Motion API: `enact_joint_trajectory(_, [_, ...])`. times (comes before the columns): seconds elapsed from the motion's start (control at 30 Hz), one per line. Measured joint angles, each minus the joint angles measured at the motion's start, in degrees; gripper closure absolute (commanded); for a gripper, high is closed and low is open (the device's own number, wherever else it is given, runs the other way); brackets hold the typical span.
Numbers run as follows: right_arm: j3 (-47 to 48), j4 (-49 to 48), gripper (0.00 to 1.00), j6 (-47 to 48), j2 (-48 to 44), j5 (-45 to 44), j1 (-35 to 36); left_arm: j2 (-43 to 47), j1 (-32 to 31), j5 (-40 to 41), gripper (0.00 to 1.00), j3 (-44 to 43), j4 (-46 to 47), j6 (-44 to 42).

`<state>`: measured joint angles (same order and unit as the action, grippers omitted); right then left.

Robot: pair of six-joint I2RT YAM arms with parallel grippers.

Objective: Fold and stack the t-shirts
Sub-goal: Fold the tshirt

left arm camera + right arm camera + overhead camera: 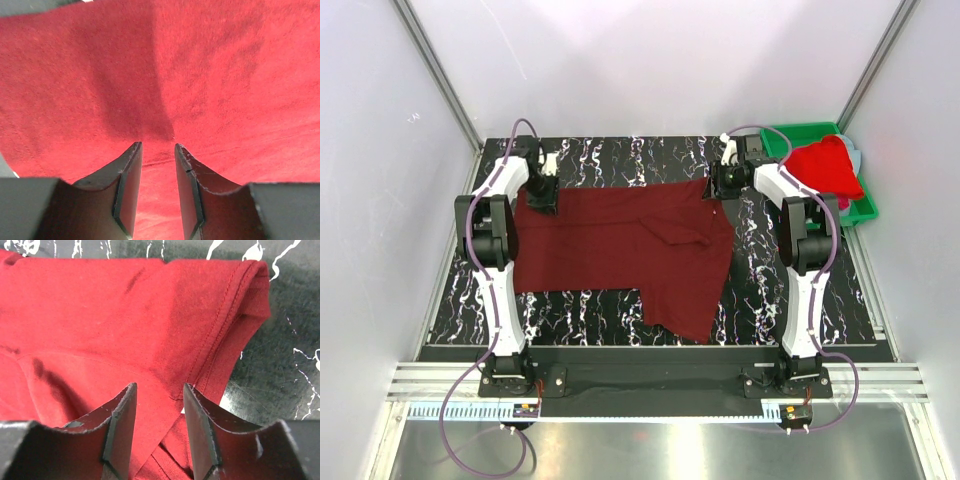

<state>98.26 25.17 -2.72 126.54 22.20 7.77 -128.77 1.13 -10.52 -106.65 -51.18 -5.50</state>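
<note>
A dark maroon t-shirt [620, 240] lies spread out on the black marbled table [590, 310], with one part hanging toward the near edge at the right. My left gripper [542, 190] is open and low over the shirt's far left corner. In the left wrist view, cloth [200, 75] fills the frame under and between its open jaws [158, 147]. My right gripper [728, 182] is open over the shirt's far right corner. In the right wrist view, its jaws [160, 386] straddle a stitched hem of the shirt [100, 315]. Neither gripper holds cloth.
A green plastic bin [775, 140] stands at the far right corner of the table. A bright red shirt [825, 165] is heaped in it, with a bit of pink cloth [846, 205] below. White walls and metal rails enclose the table on three sides.
</note>
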Motion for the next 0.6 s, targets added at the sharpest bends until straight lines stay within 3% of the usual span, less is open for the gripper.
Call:
enact_joint_trajectory(0.37, [0.0,0.17,0.53,-0.17,0.22,-0.24,-1.53,0.0,-0.11,0.0,0.63,2.03,0.09,0.0])
enact_joint_trajectory(0.6, [0.0,0.04,0.66,-0.13,0.44,-0.09,-1.81,0.0,-0.37,0.0,0.64,2.16,0.09,0.0])
